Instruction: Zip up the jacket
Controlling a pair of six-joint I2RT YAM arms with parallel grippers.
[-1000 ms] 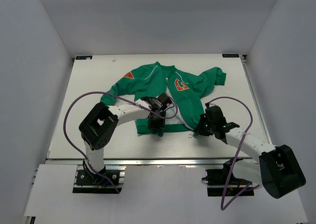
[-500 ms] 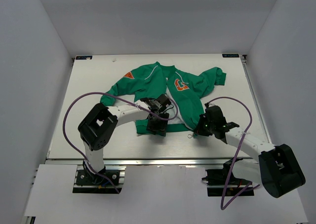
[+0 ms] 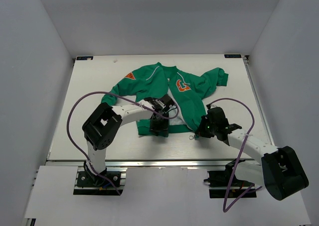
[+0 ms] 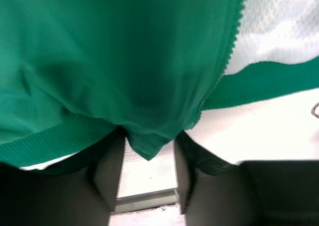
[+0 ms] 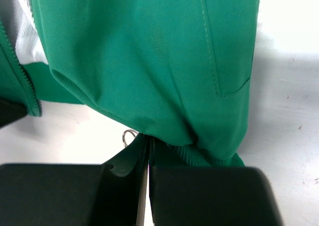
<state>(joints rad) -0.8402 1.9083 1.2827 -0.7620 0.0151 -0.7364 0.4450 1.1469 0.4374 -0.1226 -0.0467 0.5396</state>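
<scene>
Jaws on my right gripper (image 5: 148,154) are all but closed, pinching the jacket (image 5: 149,61) hem. Left gripper (image 4: 148,156) jaws stand narrowly apart, a hem fold dipping between them. Jacket lies mid-way across the table (image 3: 94,81), front unzipped.

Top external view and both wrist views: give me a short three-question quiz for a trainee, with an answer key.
1. True or false: the small green long-sleeved track jacket is zipped fully shut.
2. Which arm's jaws pinch its lower edge beside the small metal ring?
3. The jacket's chest logo is: A blue, B orange, C white.
Key: 1 false, pale lining shows between the front panels; 2 the right arm's jaws; 3 B.
</scene>
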